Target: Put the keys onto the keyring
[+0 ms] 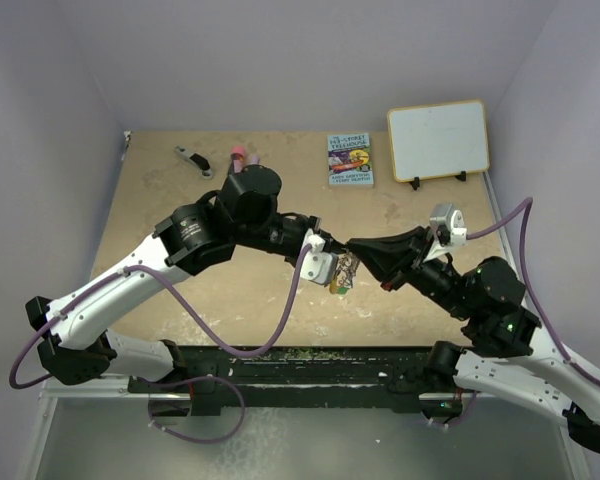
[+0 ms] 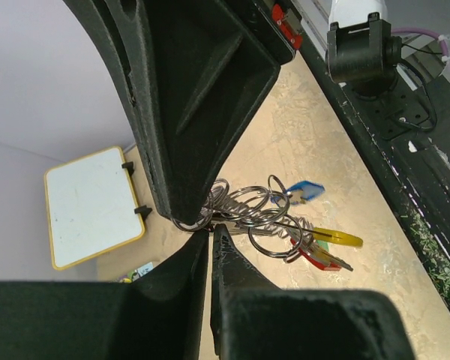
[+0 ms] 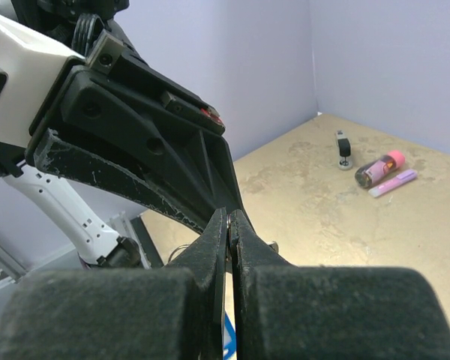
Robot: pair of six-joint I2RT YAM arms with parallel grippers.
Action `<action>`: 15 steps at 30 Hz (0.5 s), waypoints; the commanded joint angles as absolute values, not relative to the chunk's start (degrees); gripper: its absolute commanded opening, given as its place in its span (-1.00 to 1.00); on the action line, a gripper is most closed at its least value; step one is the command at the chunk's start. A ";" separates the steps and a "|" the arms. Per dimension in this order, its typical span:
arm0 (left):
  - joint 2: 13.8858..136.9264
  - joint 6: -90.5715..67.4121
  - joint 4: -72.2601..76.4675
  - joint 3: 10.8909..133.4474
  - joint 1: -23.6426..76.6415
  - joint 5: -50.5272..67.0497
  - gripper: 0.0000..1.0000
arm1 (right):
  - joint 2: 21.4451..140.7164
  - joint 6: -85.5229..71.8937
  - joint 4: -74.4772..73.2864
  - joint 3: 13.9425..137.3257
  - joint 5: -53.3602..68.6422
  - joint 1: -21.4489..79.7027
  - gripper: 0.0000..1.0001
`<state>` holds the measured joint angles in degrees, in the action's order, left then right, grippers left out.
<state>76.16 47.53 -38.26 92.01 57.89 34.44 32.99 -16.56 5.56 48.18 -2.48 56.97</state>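
Both grippers meet in mid-air over the table's middle. The keyring (image 2: 244, 210) is a cluster of silvery wire rings hanging between them. Keys dangle from it: a blue head (image 2: 304, 191), a yellow one (image 2: 337, 238) and a red one (image 2: 319, 260). The bunch is small in the top view (image 1: 344, 274). My left gripper (image 2: 210, 232) (image 1: 332, 268) is shut on the rings' edge. My right gripper (image 3: 230, 219) (image 1: 354, 250) is shut on a thin wire ring. The right fingers (image 2: 202, 112) hide the cluster's top.
A white board (image 1: 438, 140) and a small book (image 1: 350, 158) stand at the back. A black-and-silver tool (image 1: 192, 159) and pink items (image 1: 242, 155) lie at the back left, also in the right wrist view (image 3: 379, 169). A black rail (image 1: 310, 362) runs along the near edge.
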 commanded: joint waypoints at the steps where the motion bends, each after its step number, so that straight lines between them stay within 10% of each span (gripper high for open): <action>1: 75.09 49.13 -38.26 91.95 58.05 35.66 -0.84 | 32.71 -16.99 13.65 48.05 -5.05 56.95 -1.00; 15: 71.24 41.09 -31.21 92.89 57.39 16.55 -0.37 | 31.73 -16.87 13.71 47.72 -9.21 56.95 -1.00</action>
<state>74.91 46.94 -38.59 92.01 57.89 24.67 32.60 -16.53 8.21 47.31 -6.66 56.97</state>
